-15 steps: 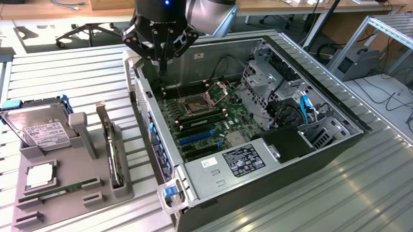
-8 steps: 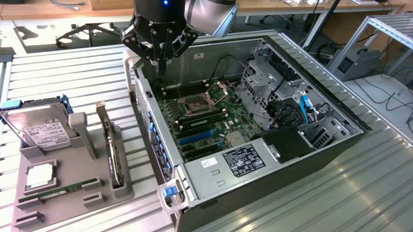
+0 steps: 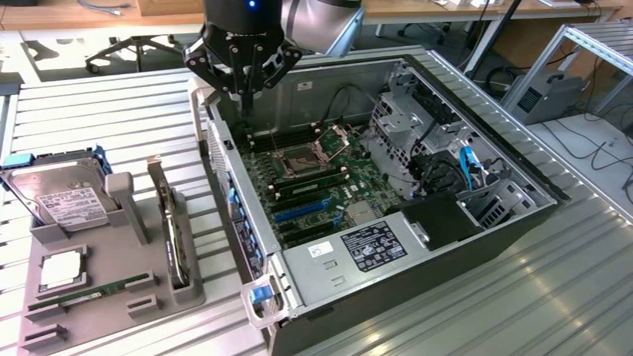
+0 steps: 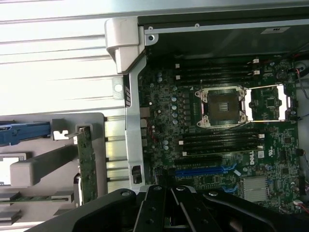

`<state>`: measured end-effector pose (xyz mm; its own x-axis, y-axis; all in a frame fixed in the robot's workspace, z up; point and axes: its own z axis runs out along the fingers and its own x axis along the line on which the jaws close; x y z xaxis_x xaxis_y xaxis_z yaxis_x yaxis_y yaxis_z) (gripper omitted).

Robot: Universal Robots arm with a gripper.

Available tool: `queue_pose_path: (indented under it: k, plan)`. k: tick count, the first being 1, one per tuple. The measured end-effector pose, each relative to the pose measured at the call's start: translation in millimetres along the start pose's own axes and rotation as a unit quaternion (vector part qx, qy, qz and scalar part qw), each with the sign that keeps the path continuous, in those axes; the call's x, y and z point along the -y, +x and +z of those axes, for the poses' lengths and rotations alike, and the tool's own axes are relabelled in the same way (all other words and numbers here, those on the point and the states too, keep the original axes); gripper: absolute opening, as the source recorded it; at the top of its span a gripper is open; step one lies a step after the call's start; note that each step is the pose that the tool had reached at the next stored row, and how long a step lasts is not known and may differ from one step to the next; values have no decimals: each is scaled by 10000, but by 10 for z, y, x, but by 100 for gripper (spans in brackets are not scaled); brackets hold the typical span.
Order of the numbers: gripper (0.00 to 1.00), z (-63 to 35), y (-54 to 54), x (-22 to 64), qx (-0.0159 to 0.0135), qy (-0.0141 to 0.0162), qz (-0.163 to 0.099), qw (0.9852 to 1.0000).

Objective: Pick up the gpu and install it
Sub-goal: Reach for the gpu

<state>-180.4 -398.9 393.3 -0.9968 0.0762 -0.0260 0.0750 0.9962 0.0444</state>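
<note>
The gpu [image 3: 174,226] stands on its long edge in a slot of the grey parts holder [image 3: 104,256], at the exterior view's left of the open computer case [image 3: 396,245]. In the wrist view the gpu [image 4: 86,164] shows as a thin green-edged card beside the case wall. My gripper [image 3: 244,95] hangs above the case's back corner, well away from the gpu, shut with nothing between its fingers. Its black linkage [image 4: 169,203] shows over the motherboard [image 4: 217,145]. Blue expansion slots [image 3: 302,211] lie bare on the motherboard.
A silver hard drive [image 3: 55,196] with a white label, a processor chip [image 3: 61,267] and a green memory stick [image 3: 89,293] sit in the holder. The case's metal wall [image 3: 233,200] stands between holder and motherboard. Drive cages and cables [image 3: 445,163] fill the case's far side.
</note>
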Motion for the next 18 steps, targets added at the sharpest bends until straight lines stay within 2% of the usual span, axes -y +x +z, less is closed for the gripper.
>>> queue_pose_path:
  k: [18]
  plan:
    - [11,-1,47,4,0,0,0,10000]
